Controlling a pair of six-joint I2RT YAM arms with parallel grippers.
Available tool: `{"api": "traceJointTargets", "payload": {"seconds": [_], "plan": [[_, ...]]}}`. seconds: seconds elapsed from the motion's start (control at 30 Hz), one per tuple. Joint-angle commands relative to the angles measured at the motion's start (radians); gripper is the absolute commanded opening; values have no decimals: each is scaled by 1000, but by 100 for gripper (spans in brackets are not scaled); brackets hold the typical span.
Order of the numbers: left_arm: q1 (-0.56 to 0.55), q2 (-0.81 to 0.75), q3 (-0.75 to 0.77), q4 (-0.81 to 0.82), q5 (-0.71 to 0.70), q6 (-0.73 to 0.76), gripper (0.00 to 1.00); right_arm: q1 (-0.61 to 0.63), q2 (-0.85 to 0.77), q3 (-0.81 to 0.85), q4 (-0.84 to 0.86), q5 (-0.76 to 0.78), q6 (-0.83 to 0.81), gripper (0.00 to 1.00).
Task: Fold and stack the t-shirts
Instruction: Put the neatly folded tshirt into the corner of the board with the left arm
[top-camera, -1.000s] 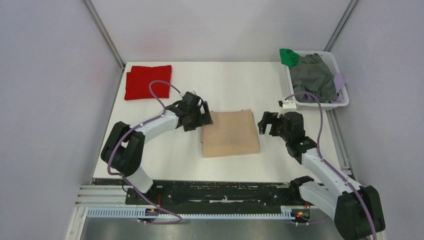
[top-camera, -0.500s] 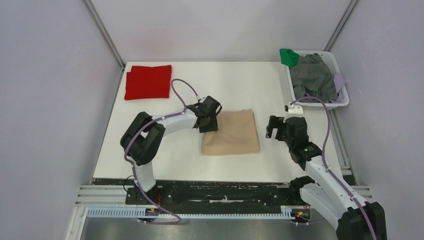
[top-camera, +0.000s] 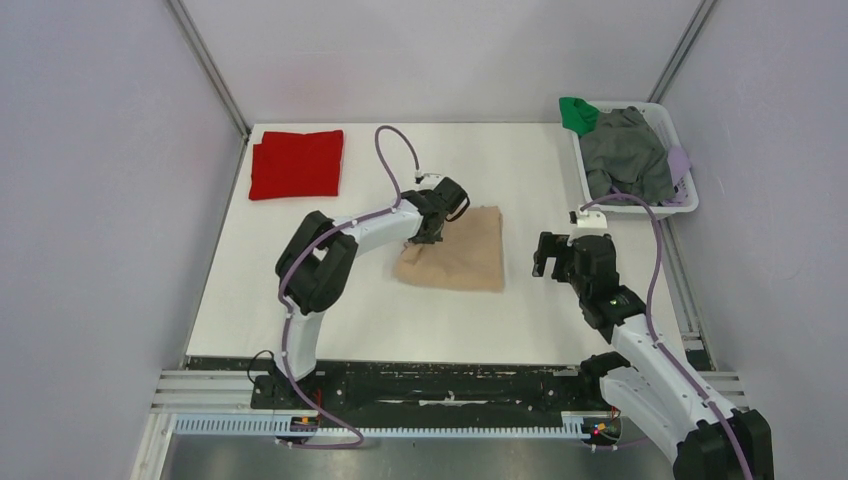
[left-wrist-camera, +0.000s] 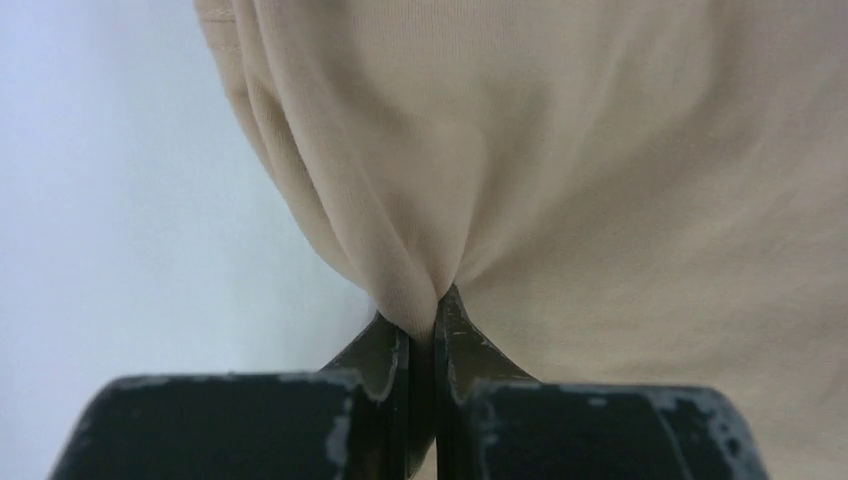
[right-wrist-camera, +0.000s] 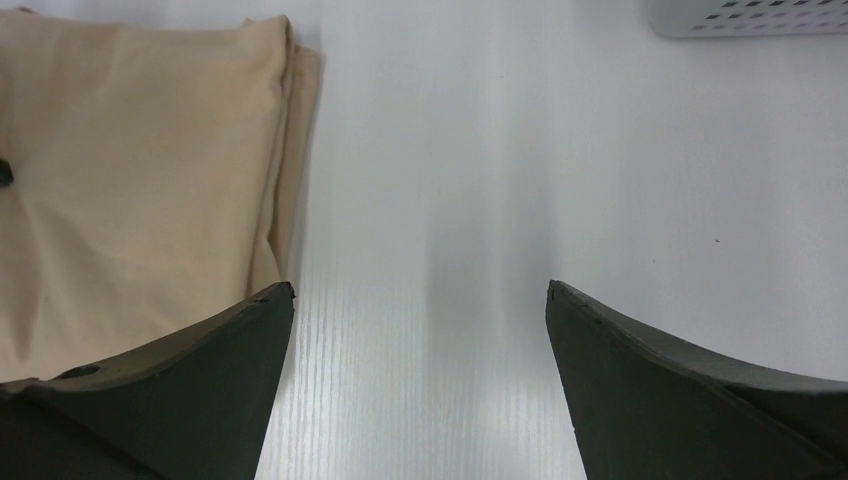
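Left gripper (left-wrist-camera: 424, 318) is clamped tight on a pinch of the beige t-shirt (top-camera: 462, 256), and the cloth bunches into folds right at its fingertips, near the middle of the shirt's left edge. The shirt lies skewed in the middle of the desk (top-camera: 520, 160). Right gripper (right-wrist-camera: 420, 295) hangs spread wide just beside the shirt's right edge, with only bare desk between its fingers. The red t-shirt (top-camera: 296, 163) lies folded flat at the desk's far left corner, well apart.
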Motion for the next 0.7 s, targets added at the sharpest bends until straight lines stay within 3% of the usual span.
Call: {"api": "traceJointTargets", "payload": {"seconds": [0.0, 0.13, 0.4, 0.67], "plan": [[46, 12, 111, -69, -344, 269, 2, -1, 13, -4, 20, -8, -22, 98], [119, -25, 130, 43, -414, 491, 2, -2, 33, -1, 17, -15, -24, 98], [275, -67, 146, 294, -353, 853, 2, -1, 56, 1, 17, -11, -35, 98], [391, -10, 257, 406, -335, 978, 2, -2, 88, 6, 18, 6, -43, 98]]}}
